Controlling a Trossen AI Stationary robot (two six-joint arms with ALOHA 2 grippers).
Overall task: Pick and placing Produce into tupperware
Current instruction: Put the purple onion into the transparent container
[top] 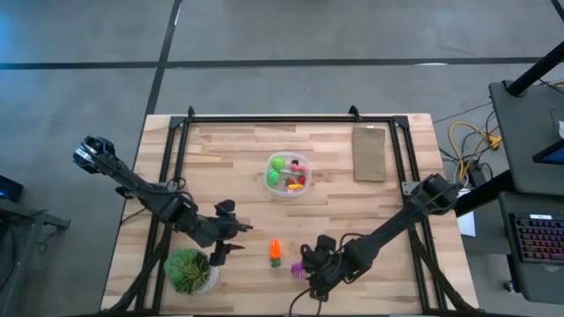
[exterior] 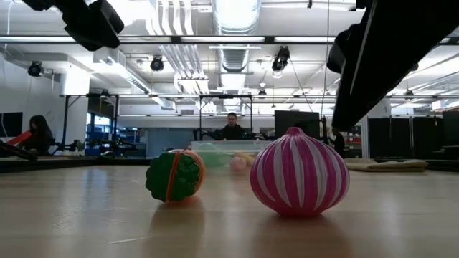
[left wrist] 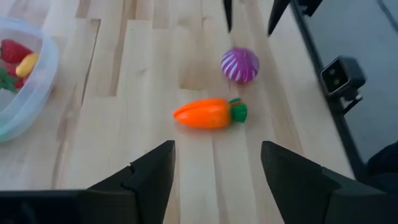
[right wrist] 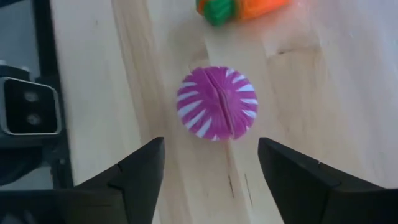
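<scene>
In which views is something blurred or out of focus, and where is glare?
Low view: the onion and carrot are sharp, the tupperware behind is soft, and ceiling lights glare. Right wrist view: the carrot is blurred. High view: evenly lit.

A: Which items are only partly visible?
B: The tupperware (left wrist: 25, 81) is cut off at the left wrist view's edge. In the right wrist view, only part of the carrot (right wrist: 242, 9) shows.

A: And at worktop level?
B: The tupperware's contents are blurred behind the carrot's green end. Both hands are partly out of frame there.
</scene>
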